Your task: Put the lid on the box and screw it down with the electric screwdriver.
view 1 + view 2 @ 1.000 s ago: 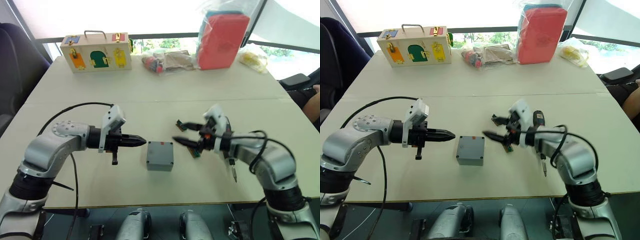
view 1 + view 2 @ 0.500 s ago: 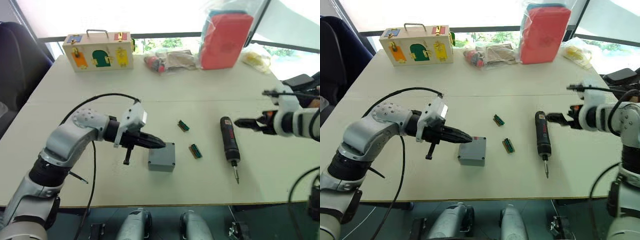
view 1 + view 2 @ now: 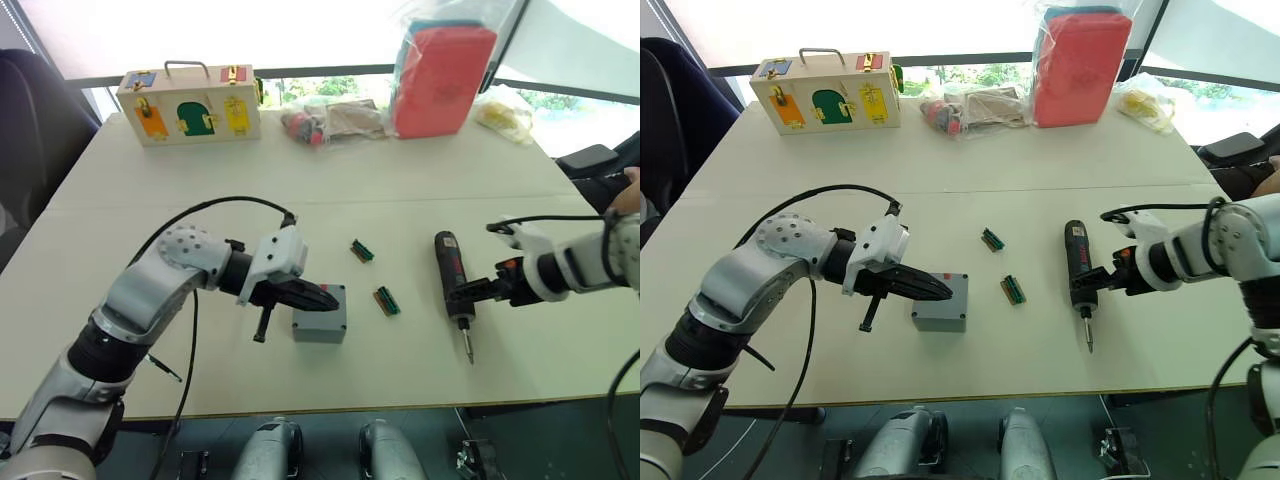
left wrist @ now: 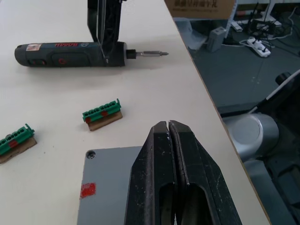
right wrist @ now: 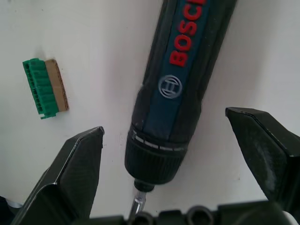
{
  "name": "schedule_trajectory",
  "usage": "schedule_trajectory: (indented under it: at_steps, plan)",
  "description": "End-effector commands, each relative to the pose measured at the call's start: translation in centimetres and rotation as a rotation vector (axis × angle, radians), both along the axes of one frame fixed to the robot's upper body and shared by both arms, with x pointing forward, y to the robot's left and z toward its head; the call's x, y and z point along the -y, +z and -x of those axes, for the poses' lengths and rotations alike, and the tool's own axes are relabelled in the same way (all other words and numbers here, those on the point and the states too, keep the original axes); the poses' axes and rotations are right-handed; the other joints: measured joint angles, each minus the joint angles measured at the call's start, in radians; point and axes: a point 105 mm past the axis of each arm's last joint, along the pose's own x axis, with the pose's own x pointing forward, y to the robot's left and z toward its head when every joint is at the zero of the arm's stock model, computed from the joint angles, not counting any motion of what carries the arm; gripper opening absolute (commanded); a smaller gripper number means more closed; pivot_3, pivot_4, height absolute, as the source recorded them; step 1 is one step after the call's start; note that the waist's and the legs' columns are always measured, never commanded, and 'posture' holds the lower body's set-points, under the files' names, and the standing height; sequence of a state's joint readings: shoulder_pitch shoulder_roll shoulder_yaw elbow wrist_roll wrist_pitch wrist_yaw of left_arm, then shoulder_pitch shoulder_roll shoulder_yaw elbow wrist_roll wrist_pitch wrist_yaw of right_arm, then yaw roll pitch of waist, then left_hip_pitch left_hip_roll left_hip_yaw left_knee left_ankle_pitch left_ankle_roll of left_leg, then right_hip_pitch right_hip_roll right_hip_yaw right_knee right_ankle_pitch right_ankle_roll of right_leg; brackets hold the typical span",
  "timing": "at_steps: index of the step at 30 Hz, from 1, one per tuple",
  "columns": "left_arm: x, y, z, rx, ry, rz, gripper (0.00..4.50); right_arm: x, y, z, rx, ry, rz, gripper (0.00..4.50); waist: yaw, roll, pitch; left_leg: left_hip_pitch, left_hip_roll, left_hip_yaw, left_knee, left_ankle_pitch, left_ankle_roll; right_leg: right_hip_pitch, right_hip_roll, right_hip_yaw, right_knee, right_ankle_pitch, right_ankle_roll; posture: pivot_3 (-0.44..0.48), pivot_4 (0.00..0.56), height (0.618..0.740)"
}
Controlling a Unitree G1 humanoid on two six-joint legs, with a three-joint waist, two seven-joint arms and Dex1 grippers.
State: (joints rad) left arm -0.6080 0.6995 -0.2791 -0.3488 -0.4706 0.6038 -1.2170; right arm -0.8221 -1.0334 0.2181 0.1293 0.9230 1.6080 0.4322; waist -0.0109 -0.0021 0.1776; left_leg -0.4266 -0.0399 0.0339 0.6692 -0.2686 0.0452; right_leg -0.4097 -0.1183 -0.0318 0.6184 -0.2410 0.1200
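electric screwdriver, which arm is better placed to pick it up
Right. The right gripper is open with its fingers either side of the electric screwdriver on the table, while the left gripper, shut, rests over the box.

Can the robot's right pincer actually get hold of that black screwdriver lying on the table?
Probably yes. The right pincer is open with a finger on either side of the electric screwdriver, and nothing else lies between them.

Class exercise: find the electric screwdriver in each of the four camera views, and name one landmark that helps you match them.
Left eye view: electric screwdriver lying on the table, right of centre.
Right eye view: right of centre too.
Left wrist view: lying crosswise, far side.
Right wrist view: close up between the open fingers.
Shared landmark: green terminal block beside it.
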Motion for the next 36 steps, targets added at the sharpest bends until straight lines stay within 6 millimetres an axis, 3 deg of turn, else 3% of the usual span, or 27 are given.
schedule_trajectory:
  at_steps: [1, 5, 9, 14, 19, 24, 28, 32, 36]
  plan:
    - [0.2, 0.9, 0.4, 0.039, 0.01, 0.037, 0.0, -0.2, -0.3, -0.5, -0.016, 0.008, 0.054, 4.46, 0.003, 0.0, 0.0, 0.0, 0.0, 0.0, 0.0, 0.0, 0.0, 0.0, 0.0, 0.0, 0.0, 0.0, 0.0, 0.0, 0.15, 0.74]
    - [0.1, 0.7, 0.5, 0.035, 0.04, 0.043, 0.0, -0.1, -1.5, -0.6, -0.054, 0.036, 0.137, 4.46, 0.002, 0.0, 0.0, 0.0, -0.001, 0.0, 0.001, 0.0, 0.0, 0.001, 0.0, 0.0, 0.0, 0.0, 0.0, 0.0, 0.15, 0.74]
    - [-0.2, 0.5, 0.6, 0.028, 0.07, 0.047, 0.0, -0.3, -2.8, -0.1, -0.062, 0.138, 0.215, 3.61, 0.003, -0.001, -0.001, 0.0, -0.001, -0.001, 0.001, 0.0, 0.0, 0.001, 0.0, -0.001, 0.0, 0.0, 0.0, 0.0, 0.15, 0.74]
    - [-0.3, 0.5, 0.6, 0.028, 0.088, 0.052, 0.0, 0.3, -4.2, 0.7, -0.088, 0.169, 0.248, 1.87, 0.002, -0.002, -0.001, 0.0, 0.0, -0.002, 0.005, 0.0, 0.0, 0.003, 0.0, -0.001, 0.0, 0.0, 0.0, 0.0, 0.15, 0.74]
    - [-0.8, 0.4, 0.1, 0.025, 0.103, 0.044, 0.0, 1.7, -3.9, -0.2, -0.043, 0.077, 0.241, 1.84, 0.01, -0.006, -0.003, 0.0, 0.0, -0.003, 0.009, -0.001, 0.001, 0.006, 0.001, -0.003, 0.0, 0.0, 0.0, 0.0, 0.15, 0.74]
    - [-2.1, 0.5, -1.2, -0.017, 0.137, 0.046, 0.0, 1.5, 1.8, -4.9, 0.321, -0.009, 0.168, 1.84, 0.007, -0.01, -0.006, 0.0, 0.0, -0.003, 0.012, -0.002, 0.003, 0.007, 0.0, -0.002, 0.0, 0.001, -0.002, 0.0, 0.15, 0.74]
    - [-3.1, 0.0, -2.0, -0.028, 0.155, 0.008, 0.0, -0.6, 8.3, -7.5, 0.831, -0.005, 0.073, 1.84, 0.003, -0.004, -0.003, -0.003, -0.002, -0.001, 0.011, 0.001, -0.003, 0.001, 0.0, 0.0, 0.002, 0.001, 0.001, 0.0, 0.15, 0.74]
    - [-3.5, 0.4, -2.5, -0.051, 0.18, 0.029, 0.0, -3.5, 13.8, -6.5, 1.257, -0.025, -0.123, 1.84, 0.002, -0.004, -0.003, -0.009, -0.001, 0.0, 0.008, 0.002, -0.005, -0.007, 0.001, -0.001, 0.008, -0.001, 0.004, 0.0, 0.15, 0.74]
    - [-3.5, 0.6, -2.6, -0.072, 0.202, 0.041, 0.0, -8.4, 16.0, -3.1, 1.417, 0.096, -0.413, 1.84, 0.002, -0.004, -0.003, -0.017, -0.001, 0.0, 0.013, 0.004, -0.007, -0.015, 0.001, 0.0, 0.012, -0.001, 0.004, 0.0, 0.15, 0.74]
